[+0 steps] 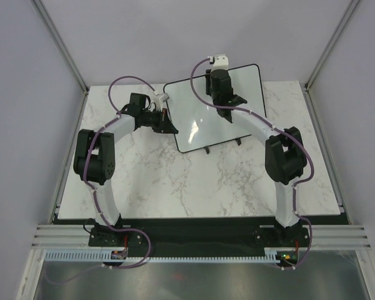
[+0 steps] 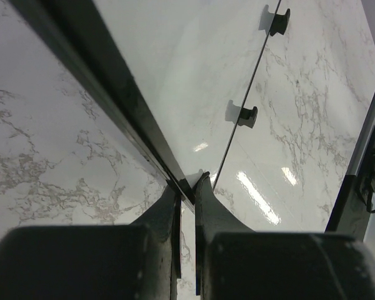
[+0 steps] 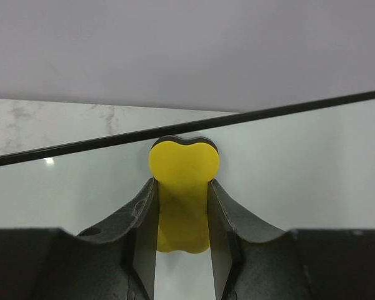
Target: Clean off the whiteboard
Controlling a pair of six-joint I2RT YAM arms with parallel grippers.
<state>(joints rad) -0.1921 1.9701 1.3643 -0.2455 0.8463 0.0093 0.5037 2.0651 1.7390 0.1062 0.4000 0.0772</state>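
Observation:
The whiteboard [image 1: 200,125], white with a black frame, lies tilted on the marble table at the back centre. My left gripper [image 1: 173,127] is shut on the board's left frame edge [image 2: 137,119]; in the left wrist view its fingertips [image 2: 187,186] pinch the black frame. My right gripper [image 1: 227,107] is over the board's upper middle, shut on a yellow eraser [image 3: 183,164] with a dark pad, which is near the board's far frame edge. No marks show on the board in any view.
Two black feet [image 1: 207,150] [image 1: 239,142] stick out at the board's near edge; they also show in the left wrist view [image 2: 247,115]. The marble tabletop [image 1: 175,187] spreads in front of the board. Grey walls and metal posts stand on both sides.

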